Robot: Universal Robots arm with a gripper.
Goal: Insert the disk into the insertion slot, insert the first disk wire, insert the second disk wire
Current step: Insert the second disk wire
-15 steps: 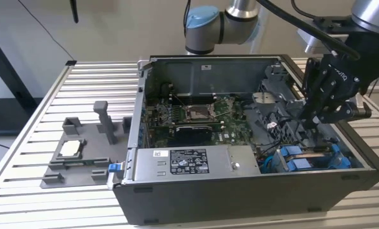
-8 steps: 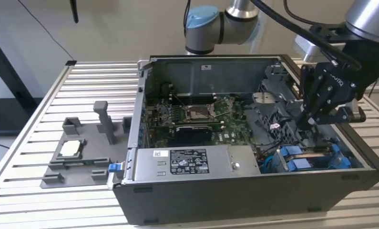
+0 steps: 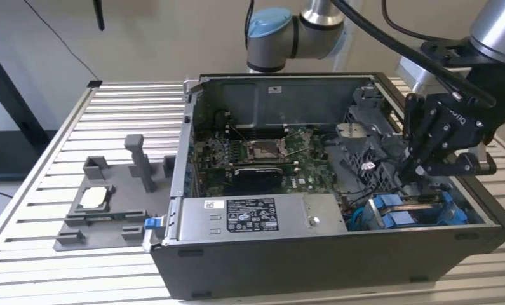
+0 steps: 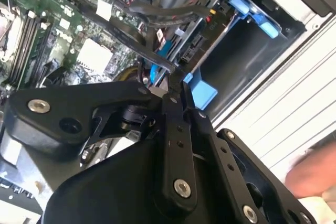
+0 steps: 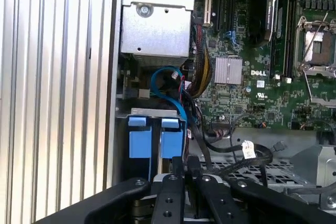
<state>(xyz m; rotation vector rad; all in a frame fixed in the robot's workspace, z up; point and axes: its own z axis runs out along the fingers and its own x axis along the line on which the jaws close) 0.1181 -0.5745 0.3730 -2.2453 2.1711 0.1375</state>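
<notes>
The gripper (image 3: 422, 170) hangs low inside the open computer case (image 3: 320, 254), just above the slot (image 3: 413, 213) with its blue clips. Its fingers (image 4: 176, 90) are pressed together on a thin dark wire (image 4: 142, 51). I cannot tell if the disk is in the slot

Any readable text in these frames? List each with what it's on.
White label on the power supply: too small to read.
White tag on the black cable: too small to read.
Print on the motherboard: DELL; the finer print is too small to read.
</notes>
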